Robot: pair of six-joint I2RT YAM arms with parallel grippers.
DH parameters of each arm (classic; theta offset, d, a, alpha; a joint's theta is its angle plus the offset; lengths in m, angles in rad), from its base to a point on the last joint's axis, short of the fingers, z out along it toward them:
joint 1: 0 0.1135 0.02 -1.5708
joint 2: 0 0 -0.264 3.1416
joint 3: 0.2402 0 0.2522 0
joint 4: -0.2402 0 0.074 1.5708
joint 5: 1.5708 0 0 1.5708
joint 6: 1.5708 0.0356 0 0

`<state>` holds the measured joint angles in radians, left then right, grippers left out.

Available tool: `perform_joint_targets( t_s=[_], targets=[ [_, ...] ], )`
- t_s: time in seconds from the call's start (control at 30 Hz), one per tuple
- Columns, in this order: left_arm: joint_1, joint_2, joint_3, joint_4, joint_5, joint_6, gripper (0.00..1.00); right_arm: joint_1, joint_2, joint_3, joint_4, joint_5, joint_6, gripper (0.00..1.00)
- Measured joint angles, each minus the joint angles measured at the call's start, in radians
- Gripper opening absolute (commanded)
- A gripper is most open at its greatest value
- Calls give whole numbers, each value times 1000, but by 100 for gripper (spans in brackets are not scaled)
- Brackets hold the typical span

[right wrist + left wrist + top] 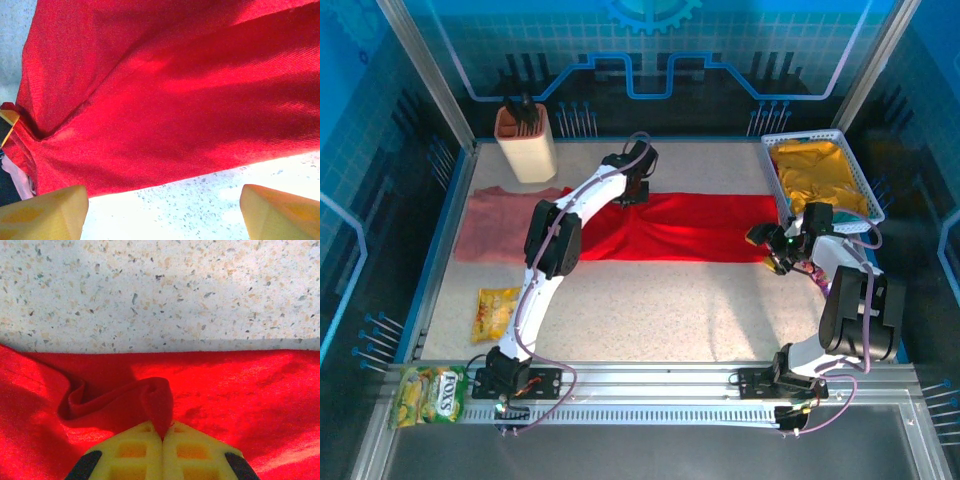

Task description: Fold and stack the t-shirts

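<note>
The left hand (162, 439) clenches the red t-shirt (690, 228) at its far edge, probably to fold it nearward; the right hand (164, 206) hangs released beside its right end.

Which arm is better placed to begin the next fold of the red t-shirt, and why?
Left. The left pincer is shut on a raised pleat at the red t-shirt's far edge, probably ready to draw it over. The right pincer is open at the shirt's right end, gripping nothing.

One t-shirt (700, 240) shows plain bright red, the other t-shirt (485, 225) dusty pink, the table (700, 300) speckled beige
</note>
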<state>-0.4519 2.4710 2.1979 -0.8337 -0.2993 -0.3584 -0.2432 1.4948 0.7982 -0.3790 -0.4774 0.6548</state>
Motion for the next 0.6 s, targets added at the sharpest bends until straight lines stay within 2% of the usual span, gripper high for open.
perform_joint_targets(
  t_s=[0.03, 0.07, 0.17, 0.27, 0.37, 0.47, 0.6],
  targets=[
    [-3, 0, 3, 0, -7, 6, 31, 0, 2, 0, 0, -3, 0, 80],
    [-3, 0, 7, -1, -13, 13, 40, 0, 3, 0, 0, -3, 0, 80],
    [-4, 0, 34, -8, -26, 22, 47, 0, 3, 0, 0, -3, 0, 80],
    [-2, 0, 56, -32, -30, 22, 58, 1, 3, 0, -2, 1, -2, 80],
    [5, -27, 2, -33, -24, 13, 61, 20, 3, 7, -21, 35, -12, 80],
    [18, -105, -142, -30, 7, -7, 62, 72, 4, 57, -63, 97, -36, 81],
    [57, -236, -329, 1, 89, -45, 61, 161, 48, 205, -80, 191, -75, 80]
  ],
)
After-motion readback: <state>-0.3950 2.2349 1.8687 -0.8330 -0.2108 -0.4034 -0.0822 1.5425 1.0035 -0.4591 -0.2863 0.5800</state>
